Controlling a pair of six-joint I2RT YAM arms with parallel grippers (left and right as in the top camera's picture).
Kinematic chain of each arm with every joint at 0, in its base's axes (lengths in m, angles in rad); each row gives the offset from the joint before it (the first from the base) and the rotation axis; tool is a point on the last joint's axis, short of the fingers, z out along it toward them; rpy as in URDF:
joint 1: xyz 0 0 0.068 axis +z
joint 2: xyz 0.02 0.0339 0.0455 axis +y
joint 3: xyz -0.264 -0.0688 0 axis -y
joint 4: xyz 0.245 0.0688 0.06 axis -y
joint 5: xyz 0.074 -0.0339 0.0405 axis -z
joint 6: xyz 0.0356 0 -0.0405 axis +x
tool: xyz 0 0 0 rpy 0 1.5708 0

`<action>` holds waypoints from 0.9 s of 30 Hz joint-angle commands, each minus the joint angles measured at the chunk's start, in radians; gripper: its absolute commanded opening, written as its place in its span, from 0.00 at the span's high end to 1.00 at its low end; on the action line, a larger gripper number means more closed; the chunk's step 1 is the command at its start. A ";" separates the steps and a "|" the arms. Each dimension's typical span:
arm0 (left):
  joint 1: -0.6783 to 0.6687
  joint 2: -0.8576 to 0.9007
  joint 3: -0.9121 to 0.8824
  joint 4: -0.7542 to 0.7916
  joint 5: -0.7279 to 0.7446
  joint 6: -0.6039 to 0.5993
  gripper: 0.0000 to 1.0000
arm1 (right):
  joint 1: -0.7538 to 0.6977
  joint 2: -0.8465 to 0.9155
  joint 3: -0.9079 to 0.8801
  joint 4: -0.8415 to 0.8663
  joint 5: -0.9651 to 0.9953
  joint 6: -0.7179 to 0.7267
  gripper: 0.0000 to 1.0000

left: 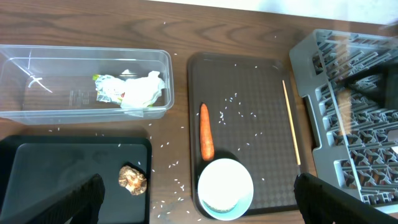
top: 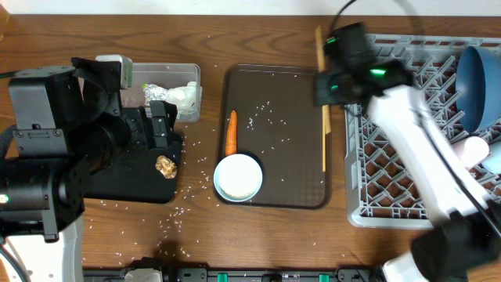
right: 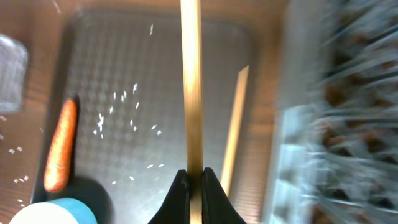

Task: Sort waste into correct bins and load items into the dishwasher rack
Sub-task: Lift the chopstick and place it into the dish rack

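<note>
- Closest in, pinches one wooden chopstick (right: 190, 81) in the right gripper (right: 194, 177), fingers pressed together around its middle.
- Carries that stick lengthwise, pointing straight out ahead of the fingers, raised above the brown serving tray (right: 155, 74).
- Just off to the hand's right and lower down, finds the second chopstick (right: 233, 130) lying along the tray's edge, nearly parallel to the held one but slightly slanted.
- Further to that same side, meets the dishwasher rack (right: 336, 93), blurred in the wrist view. From overhead, sits directly beside the hand, with the dark-blue dish (top: 479, 74) already inside.
- Judging from this, calls for a short sideways travel toward the hand's right. Probably also needs the stick's long axis laid flat across the grid, since dropping it end-first risks a slip through the open lattice.
- On the hand's opposite side, leaves the small orange carrot (right: 61, 146) and the white bowl (top: 238, 177) resting on the serving tray, near each other.
- Farthest off, across the serving tray, hangs the left gripper (top: 153, 127) with fingers spread wide and nothing between them, above the black tray (top: 125, 176). Stands well apart from the rack, so looks the poorer choice for either chopstick.
</note>
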 commanded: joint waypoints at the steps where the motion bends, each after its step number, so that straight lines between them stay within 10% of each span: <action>1: 0.002 0.001 0.006 -0.003 0.009 0.000 0.02 | -0.107 -0.039 -0.001 -0.039 0.042 -0.116 0.99; 18: 0.002 0.001 0.006 -0.003 0.009 0.000 0.02 | -0.248 0.177 -0.072 -0.073 -0.099 -0.162 0.99; 22: 0.002 0.001 0.006 -0.003 0.009 0.000 0.02 | -0.233 0.200 -0.070 -0.069 -0.093 -0.162 0.61; 27: 0.002 0.001 0.006 -0.003 0.009 0.000 0.02 | -0.164 0.124 -0.053 -0.060 -0.127 -0.162 0.53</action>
